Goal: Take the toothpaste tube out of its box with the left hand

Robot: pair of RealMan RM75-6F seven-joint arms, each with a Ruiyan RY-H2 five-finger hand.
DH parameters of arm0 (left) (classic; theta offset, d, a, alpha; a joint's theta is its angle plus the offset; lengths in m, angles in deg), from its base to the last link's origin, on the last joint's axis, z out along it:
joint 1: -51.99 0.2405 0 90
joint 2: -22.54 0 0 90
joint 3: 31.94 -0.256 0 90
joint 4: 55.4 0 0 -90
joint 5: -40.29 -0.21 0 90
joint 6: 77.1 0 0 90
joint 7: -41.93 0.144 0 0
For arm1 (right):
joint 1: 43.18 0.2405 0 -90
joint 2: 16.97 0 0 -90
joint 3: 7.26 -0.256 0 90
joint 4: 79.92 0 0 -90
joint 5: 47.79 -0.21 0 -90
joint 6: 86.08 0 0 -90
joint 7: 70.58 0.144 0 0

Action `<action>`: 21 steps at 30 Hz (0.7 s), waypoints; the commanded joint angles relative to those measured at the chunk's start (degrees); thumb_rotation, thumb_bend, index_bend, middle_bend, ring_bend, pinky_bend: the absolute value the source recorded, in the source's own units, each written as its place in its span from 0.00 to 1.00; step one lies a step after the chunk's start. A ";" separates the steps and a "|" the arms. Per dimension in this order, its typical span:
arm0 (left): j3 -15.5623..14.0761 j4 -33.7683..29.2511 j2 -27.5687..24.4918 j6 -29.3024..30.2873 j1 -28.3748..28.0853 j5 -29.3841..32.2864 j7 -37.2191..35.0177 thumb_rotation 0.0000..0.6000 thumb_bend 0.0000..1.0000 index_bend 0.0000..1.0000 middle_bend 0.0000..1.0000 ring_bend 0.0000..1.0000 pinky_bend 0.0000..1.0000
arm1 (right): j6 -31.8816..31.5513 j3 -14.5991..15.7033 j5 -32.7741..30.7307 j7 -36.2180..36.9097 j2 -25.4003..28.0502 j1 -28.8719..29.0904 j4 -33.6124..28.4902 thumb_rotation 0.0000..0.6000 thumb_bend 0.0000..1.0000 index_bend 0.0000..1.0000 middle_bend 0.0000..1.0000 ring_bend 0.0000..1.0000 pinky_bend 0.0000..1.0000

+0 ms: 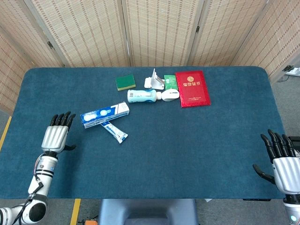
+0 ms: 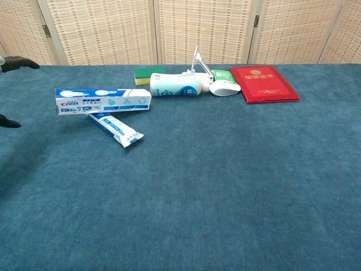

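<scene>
The blue and white toothpaste box (image 1: 104, 115) (image 2: 103, 100) lies flat on the blue table, left of centre. The toothpaste tube (image 1: 115, 132) (image 2: 114, 129) lies outside it, its cap end tucked just under the box's near side. My left hand (image 1: 57, 134) is open, fingers spread, near the table's left edge and well apart from the box; in the chest view only its fingertips (image 2: 17, 62) show at the left border. My right hand (image 1: 281, 161) is open at the table's near right corner, holding nothing.
Along the back stand a green sponge (image 1: 125, 82), a white bottle lying on its side (image 1: 141, 96), a white stand (image 1: 154, 80), a green packet (image 1: 170, 82), a white mouse-like object (image 1: 170, 95) and a red booklet (image 1: 192, 88). A woven screen backs the table.
</scene>
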 commanded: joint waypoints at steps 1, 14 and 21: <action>-5.64 -1.76 -2.32 8.25 6.63 -10.54 -2.76 0.98 0.13 0.04 0.05 0.00 0.00 | 0.45 0.01 -0.19 -0.69 -0.12 0.13 -0.17 1.00 0.25 0.00 0.00 0.00 0.00; -11.07 11.77 0.52 24.88 23.90 -21.51 -14.93 1.00 0.14 0.04 0.04 0.00 0.00 | 3.30 -1.43 -4.49 -4.41 -0.95 0.99 -1.32 1.00 0.24 0.00 0.00 0.00 0.00; -10.66 15.96 1.53 27.33 26.88 -26.50 -18.43 1.00 0.14 0.06 0.04 0.00 0.00 | 4.45 -2.14 -5.98 -6.10 -1.44 1.69 -1.62 1.00 0.25 0.00 0.00 0.00 0.00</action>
